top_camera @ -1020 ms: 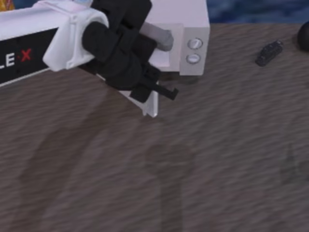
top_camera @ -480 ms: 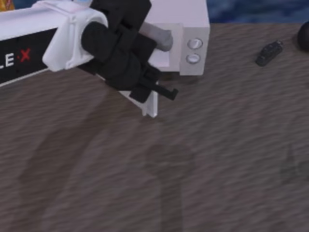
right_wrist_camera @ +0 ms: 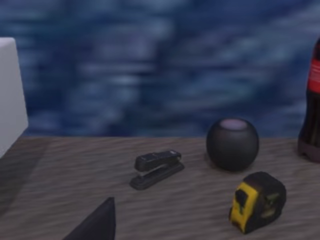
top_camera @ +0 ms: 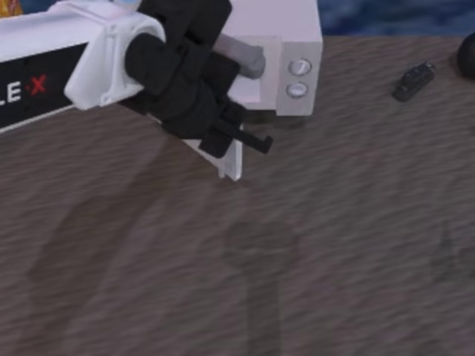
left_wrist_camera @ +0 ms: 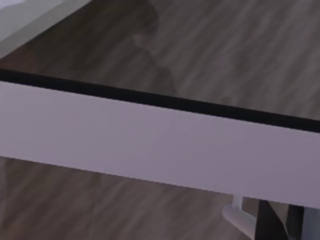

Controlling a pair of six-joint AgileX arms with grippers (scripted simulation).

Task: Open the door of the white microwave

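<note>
The white microwave point(top_camera: 278, 26) stands at the table's back, its two silver knobs point(top_camera: 298, 78) facing forward. Its door point(top_camera: 233, 159) is swung out toward the front and seen edge-on, its free edge pointing away from the microwave. My left gripper point(top_camera: 249, 139) sits at that free edge, shut on the door's thin handle point(left_wrist_camera: 239, 219). A black finger point(left_wrist_camera: 272, 225) lies against the handle, and the door's edge point(left_wrist_camera: 160, 140) crosses the left wrist view as a wide white band. My right gripper point(right_wrist_camera: 97, 225) is parked out of the top view, far to the right.
A black stapler point(top_camera: 413, 80) and a dark round speaker point(top_camera: 467, 55) lie at the back right. The right wrist view also shows a yellow tape measure point(right_wrist_camera: 257, 201) and a cola bottle point(right_wrist_camera: 311, 100). The brown table point(top_camera: 312, 259) stretches forward.
</note>
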